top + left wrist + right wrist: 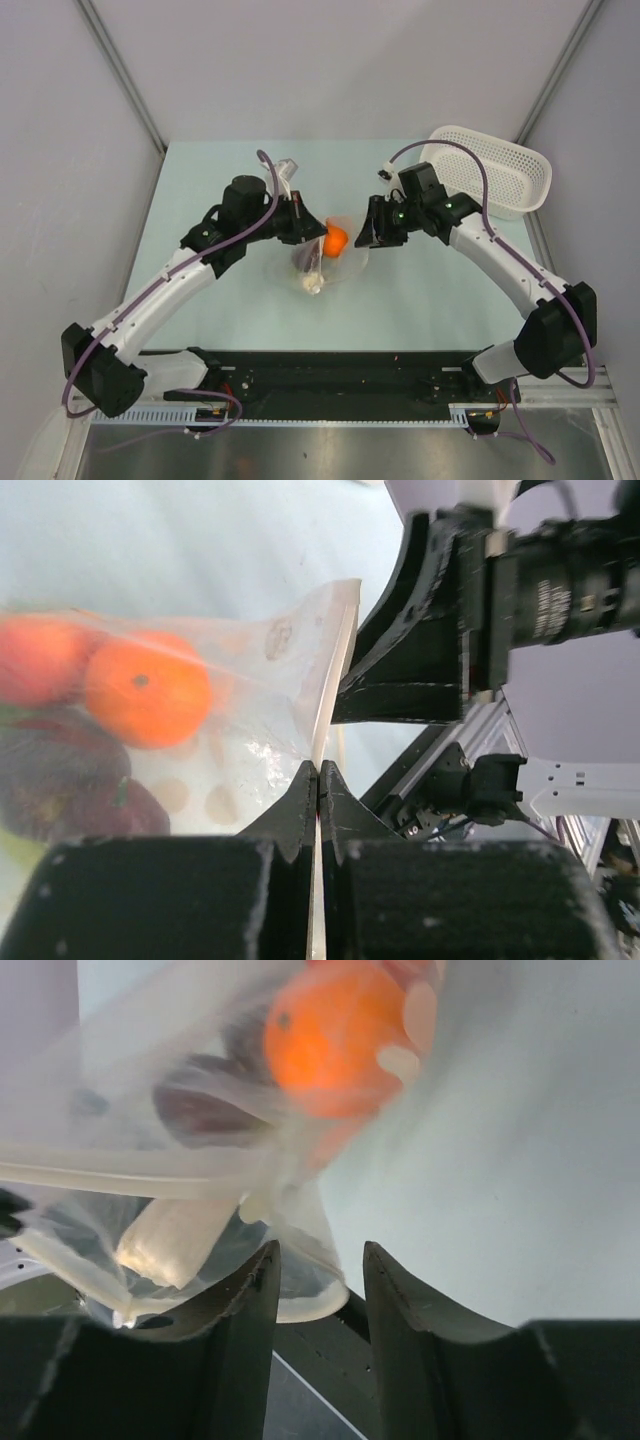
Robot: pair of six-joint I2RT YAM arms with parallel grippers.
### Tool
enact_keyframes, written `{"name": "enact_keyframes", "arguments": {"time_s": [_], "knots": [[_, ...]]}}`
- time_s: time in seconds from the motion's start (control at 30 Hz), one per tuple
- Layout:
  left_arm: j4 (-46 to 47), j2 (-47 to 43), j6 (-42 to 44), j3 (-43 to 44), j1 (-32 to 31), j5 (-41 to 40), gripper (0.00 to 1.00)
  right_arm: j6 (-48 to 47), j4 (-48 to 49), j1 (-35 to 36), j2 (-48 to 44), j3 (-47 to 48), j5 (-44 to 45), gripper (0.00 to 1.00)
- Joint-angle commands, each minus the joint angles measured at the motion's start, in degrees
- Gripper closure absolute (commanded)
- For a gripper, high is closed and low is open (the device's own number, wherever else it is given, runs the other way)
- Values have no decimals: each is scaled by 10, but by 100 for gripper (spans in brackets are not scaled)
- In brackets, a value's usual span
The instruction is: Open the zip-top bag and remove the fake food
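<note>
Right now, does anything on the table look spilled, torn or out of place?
Nothing looks spilled or torn. The zip-top bag is pinched by its zip strip in the left pincer, with the orange balls inside. One oddity: the right pincer stands open, the bag's corner loose between its jaws.

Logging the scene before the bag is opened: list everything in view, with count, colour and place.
zip-top bag: one, clear, table centre, between the claws
orange balls: two, orange to red-orange, inside the bag
purple lumps: two, dark purple, inside the bag
beige piece: one, pale, inside the bag
basket: one, white, far right of table
table: one, pale blue-green
left claw: black, shut on the bag's zip edge
right claw: black, open beside the bag
</note>
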Motion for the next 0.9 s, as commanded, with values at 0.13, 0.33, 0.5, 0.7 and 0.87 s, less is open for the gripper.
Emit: {"name": "enact_keyframes", "arguments": {"time_s": [0.13, 0.33, 0.5, 0.7, 0.87], "knots": [[85, 35, -23, -6, -2, 49, 100, -11, -30, 14, -42, 65, 36, 63], [93, 47, -24, 8, -3, 62, 100, -14, -24, 54, -48, 65, 57, 62], [102, 50, -30, 11, -3, 69, 100, 6, 13, 62, -23, 55, 2, 58], [105, 49, -33, 13, -2, 66, 100, 23, 51, 62, -1, 22, -53, 50], [113, 51, -38, 11, -2, 68, 100, 19, 63, 62, 14, -6, -38, 46]]}}
